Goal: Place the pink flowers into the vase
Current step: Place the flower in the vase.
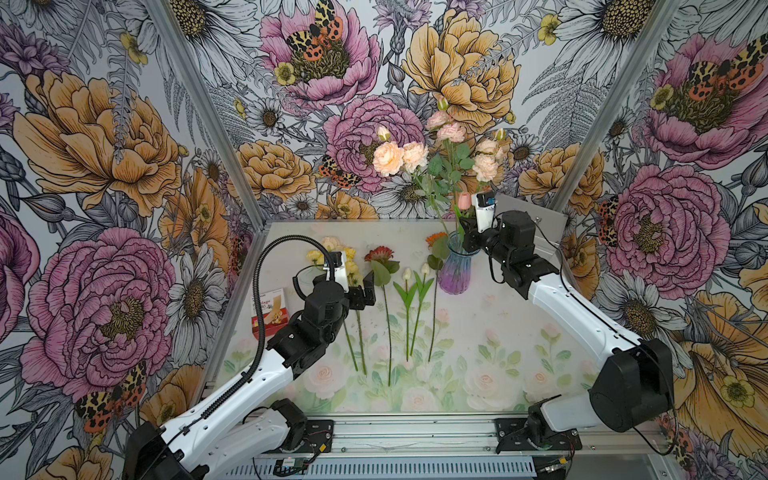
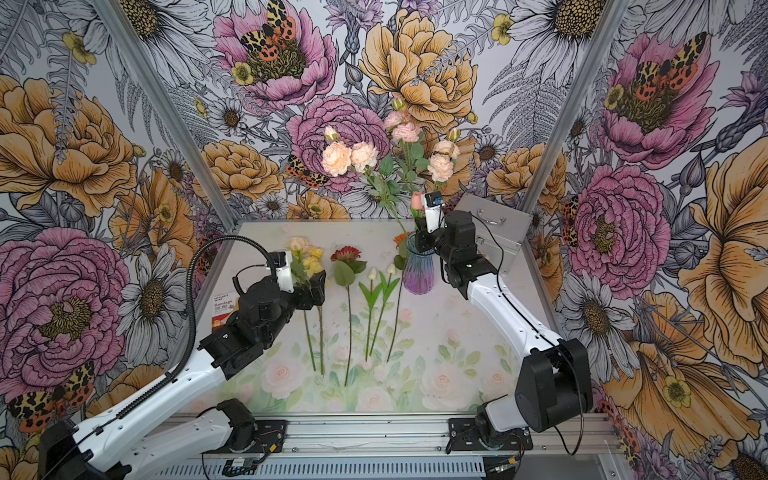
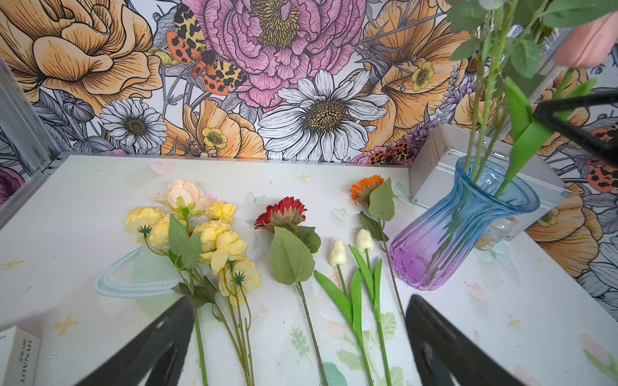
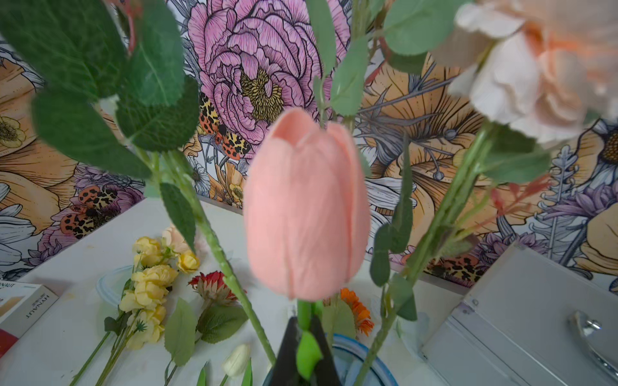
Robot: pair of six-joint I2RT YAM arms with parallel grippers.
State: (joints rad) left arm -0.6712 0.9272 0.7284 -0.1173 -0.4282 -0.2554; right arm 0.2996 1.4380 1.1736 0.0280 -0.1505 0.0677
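Pink tulip (image 4: 304,200) in the vase (image 1: 455,270) among the pink flowers (image 1: 440,141), my right gripper (image 4: 306,329) clamped on its stem above the rim — a crooked retreat could snag stems and topple the vase; left gripper (image 3: 301,299) gapes wide, well apart

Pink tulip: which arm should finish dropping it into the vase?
Right. The right pincer is shut on the pink tulip, stem end inside the vase mouth. The left pincer is open, empty, near the yellow flowers.
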